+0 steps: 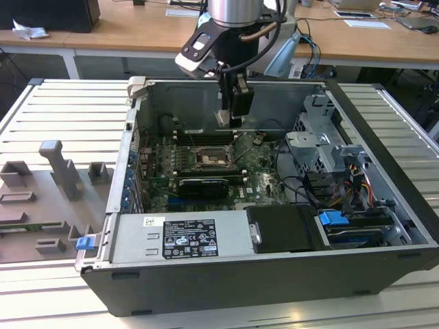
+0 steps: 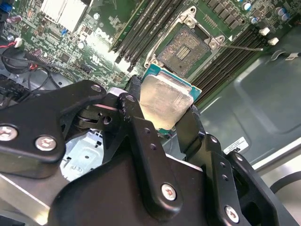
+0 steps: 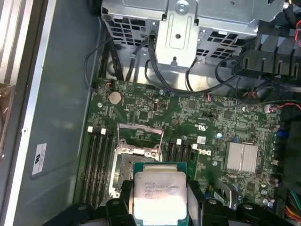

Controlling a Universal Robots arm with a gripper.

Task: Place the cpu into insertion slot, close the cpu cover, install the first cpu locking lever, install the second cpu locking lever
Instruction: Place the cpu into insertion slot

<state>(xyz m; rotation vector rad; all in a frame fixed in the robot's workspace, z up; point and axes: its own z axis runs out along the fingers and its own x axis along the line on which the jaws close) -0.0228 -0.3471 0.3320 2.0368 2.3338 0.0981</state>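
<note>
Pinching the cpu [image 2: 165,101] in the gripper [image 2: 163,107] by two opposite edges, black fingers [image 2: 134,101] pressed against them, silvery top facing both wrist views. Hanging inside the open case [image 1: 274,291], above the far part of the motherboard [image 1: 264,181], in the air and touching nothing below.

Held near the slot [image 3: 123,165] but apart from it, not yet seated. Slot bare and dark-centred in the second wrist view, flanked on both sides by rows of memory slots [image 2: 141,28]. Cover [image 3: 139,126] swung up off the slot, on the side toward the metal drive cage [image 3: 188,28], window frame open in the first wrist view.

In the exterior view, gripper just far of the slot and higher, with a long black card [image 1: 204,185] lying on the near side of the slot. Case resting on a ribbed pale counter [image 1: 68,110]. Grey blocks [image 1: 62,171] standing on the counter at the exterior view's left, well apart from the gripper.
</note>
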